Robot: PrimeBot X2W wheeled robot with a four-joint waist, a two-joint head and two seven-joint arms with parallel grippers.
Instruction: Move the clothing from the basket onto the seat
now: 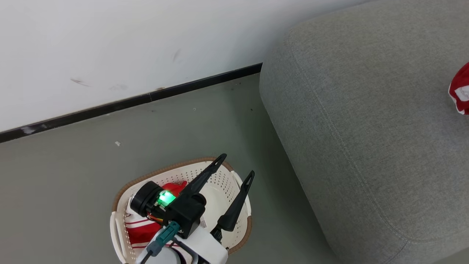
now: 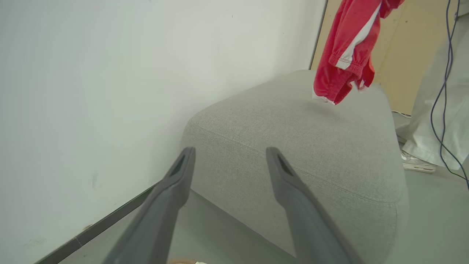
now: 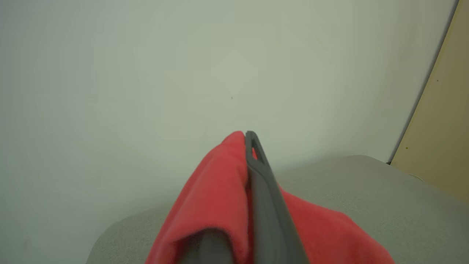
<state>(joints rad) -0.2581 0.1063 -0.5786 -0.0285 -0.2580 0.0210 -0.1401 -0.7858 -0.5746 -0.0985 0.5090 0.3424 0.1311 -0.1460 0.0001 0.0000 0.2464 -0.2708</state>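
We hold our left gripper (image 1: 236,165) above the basket (image 1: 223,183) at 6 o'clock in the head view, its jaws spread wide. Inside the basket, 1 striped red garment (image 1: 141,229) lies against the 9 o'clock wall, partly under our wrist. Our right gripper (image 3: 246,137) has its jaws pressed together, pinching a second red garment (image 3: 212,198). That garment hangs over the grey seat (image 1: 366,128); we cannot tell whether its hem touches the cushion. The seat stands at 3 o'clock of the basket, apart from it on the floor (image 1: 73,183). A person's shoe (image 2: 417,163) shows beyond the seat.
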